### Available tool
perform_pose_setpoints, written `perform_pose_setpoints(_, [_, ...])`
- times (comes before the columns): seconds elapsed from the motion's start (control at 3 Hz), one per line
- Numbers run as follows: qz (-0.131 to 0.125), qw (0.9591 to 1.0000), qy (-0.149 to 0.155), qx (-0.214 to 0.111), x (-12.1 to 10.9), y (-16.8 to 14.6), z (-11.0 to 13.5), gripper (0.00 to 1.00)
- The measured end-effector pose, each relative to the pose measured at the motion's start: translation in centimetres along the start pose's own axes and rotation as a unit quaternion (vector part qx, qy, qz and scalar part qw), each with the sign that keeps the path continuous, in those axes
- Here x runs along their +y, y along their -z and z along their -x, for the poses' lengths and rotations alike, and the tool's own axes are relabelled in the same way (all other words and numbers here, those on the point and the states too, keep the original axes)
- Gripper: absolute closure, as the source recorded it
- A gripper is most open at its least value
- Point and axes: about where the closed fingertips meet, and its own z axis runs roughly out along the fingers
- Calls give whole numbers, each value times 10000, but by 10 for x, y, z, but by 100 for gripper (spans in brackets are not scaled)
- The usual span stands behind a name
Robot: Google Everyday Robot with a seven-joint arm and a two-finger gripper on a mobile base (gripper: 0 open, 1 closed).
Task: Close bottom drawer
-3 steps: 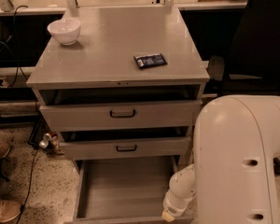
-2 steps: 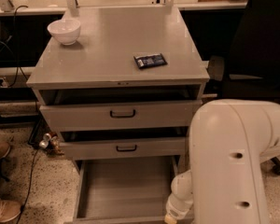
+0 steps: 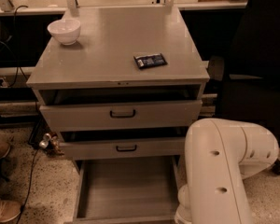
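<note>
The bottom drawer (image 3: pixel 126 186) of the grey cabinet (image 3: pixel 116 55) is pulled far out, and its empty deep tray shows from above. Its front panel lies at the picture's bottom edge and its handle is hidden. My white arm (image 3: pixel 221 171) fills the lower right, beside the drawer's right side. Its lower link (image 3: pixel 183 208) drops past the bottom edge next to the drawer's right front corner. My gripper is out of view below the frame.
The top drawer (image 3: pixel 121 114) and middle drawer (image 3: pixel 125 147) stand slightly ajar. A white bowl (image 3: pixel 64 31) and a dark packet (image 3: pixel 150 60) lie on the cabinet top. A black chair (image 3: pixel 256 59) stands at the right. Cables and a shoe (image 3: pixel 3 210) are on the floor at the left.
My arm has swung left and lower, and it now covers more of the area by the drawer's right side. The drawers have not visibly moved.
</note>
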Motion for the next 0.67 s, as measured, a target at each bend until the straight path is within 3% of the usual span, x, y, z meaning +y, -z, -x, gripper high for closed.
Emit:
perform_pose_setpoints(0.33, [-72,9996,-249,-104,-10,-24,-11,100])
perform_pose_setpoints(0.67, [-303,9970,-298,-654,-26,-34,9,100])
